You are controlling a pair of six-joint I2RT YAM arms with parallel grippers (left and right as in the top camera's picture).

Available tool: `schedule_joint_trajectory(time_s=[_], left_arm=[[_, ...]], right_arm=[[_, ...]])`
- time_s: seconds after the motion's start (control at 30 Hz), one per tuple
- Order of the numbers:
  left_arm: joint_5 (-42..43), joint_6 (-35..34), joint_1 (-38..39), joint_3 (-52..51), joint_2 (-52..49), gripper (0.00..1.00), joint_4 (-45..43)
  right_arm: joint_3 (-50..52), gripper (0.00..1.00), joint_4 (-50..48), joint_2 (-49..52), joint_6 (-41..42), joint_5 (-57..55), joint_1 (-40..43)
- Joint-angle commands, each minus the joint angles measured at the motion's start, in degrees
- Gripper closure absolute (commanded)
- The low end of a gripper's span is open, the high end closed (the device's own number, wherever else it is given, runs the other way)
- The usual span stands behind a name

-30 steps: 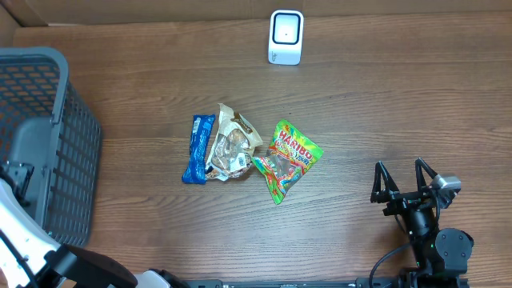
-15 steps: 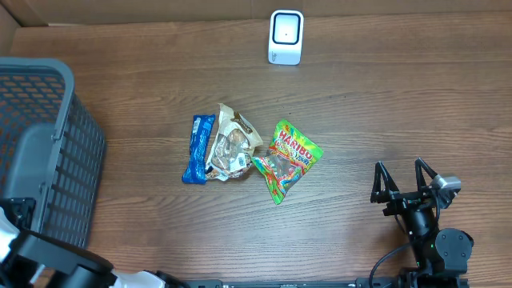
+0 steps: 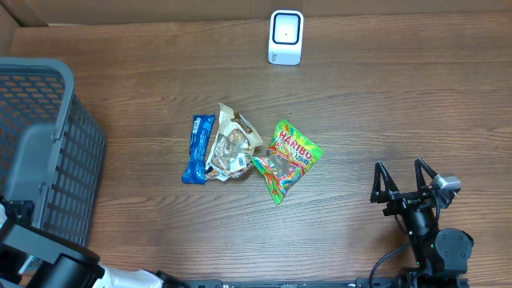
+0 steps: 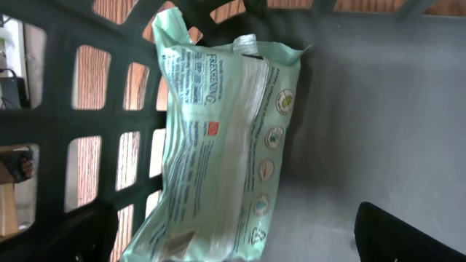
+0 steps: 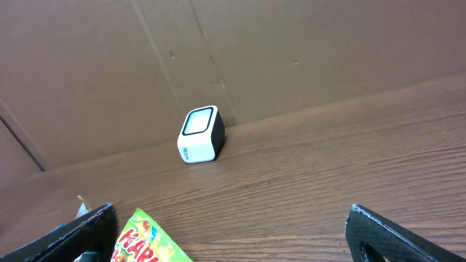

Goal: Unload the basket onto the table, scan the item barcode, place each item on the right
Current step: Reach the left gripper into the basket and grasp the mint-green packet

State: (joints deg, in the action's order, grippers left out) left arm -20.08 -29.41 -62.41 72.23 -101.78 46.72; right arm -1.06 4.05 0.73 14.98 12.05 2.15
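From overhead, a white scanner [image 3: 286,37] is seen at 12 o'clock on the wooden table [image 3: 384,104]. Three items are laid side by side near the centre: a blue bar [image 3: 198,149], a brown-and-white packet [image 3: 230,144] touching it, and a green Haribo bag [image 3: 288,158] at their 3 o'clock. A grey basket [image 3: 48,144] is placed at 9 o'clock. The right gripper [image 3: 406,182] is found at 4 o'clock, its fingers held apart with nothing between them. Only part of the left arm [image 3: 48,260] is seen at 8 o'clock.

In the left wrist view, a pale green packet [image 4: 218,138] is propped against the basket's lattice wall [image 4: 95,145]. The left gripper [image 4: 240,236] is spread wide, its fingers [image 4: 408,233] at 5 and 7 o'clock; the packet is not clamped.

In the right wrist view, the scanner [image 5: 201,135] is seen at 11 o'clock against a cardboard wall [image 5: 291,58], and the Haribo bag [image 5: 149,240] at 7 o'clock. The right gripper [image 5: 233,236] is spread, its fingers [image 5: 80,233] at the lower corners.
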Motion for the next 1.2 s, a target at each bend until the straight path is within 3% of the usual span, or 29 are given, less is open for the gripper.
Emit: schedule_joint_trajectory(time_s=[0.0,0.2,0.27,0.33,0.37,0.4,0.73,1.17], left_arm=[[-2.8,1.1,-0.6,-0.2,-2.8,0.08,-0.5],[-2.6,1.1,-0.5,-0.2,-4.1,0.26,-2.3],[-2.3,1.1,-0.5,-0.2,-4.1,0.49,-2.6],[-2.0,1.1,-0.5,-0.2,-4.1,0.80,-2.6],[-1.3,1.1,-0.4,-0.2,-4.1,0.92,-2.7],[-0.2,1.1,-0.4,-0.2,-4.1,0.96,-3.0],[15.2,7.1,5.8,4.7,-4.0,0.96,-3.1],[21.3,7.1,18.1,31.6,-0.9,0.96,11.3]], right_arm=[[0.6,0.00,-0.3,-0.6,0.0,0.2,-0.3],[0.6,0.00,-0.3,-0.6,0.0,0.2,-0.3],[0.6,0.00,-0.3,-0.6,0.0,0.2,-0.3],[0.6,0.00,-0.3,-0.6,0.0,0.2,-0.3],[0.6,0.00,-0.3,-0.6,0.0,0.2,-0.3],[0.6,0.00,-0.3,-0.6,0.0,0.2,-0.3],[0.6,0.00,-0.3,-0.6,0.0,0.0,-0.3],[0.6,0.00,-0.3,-0.6,0.0,0.1,-0.3]])
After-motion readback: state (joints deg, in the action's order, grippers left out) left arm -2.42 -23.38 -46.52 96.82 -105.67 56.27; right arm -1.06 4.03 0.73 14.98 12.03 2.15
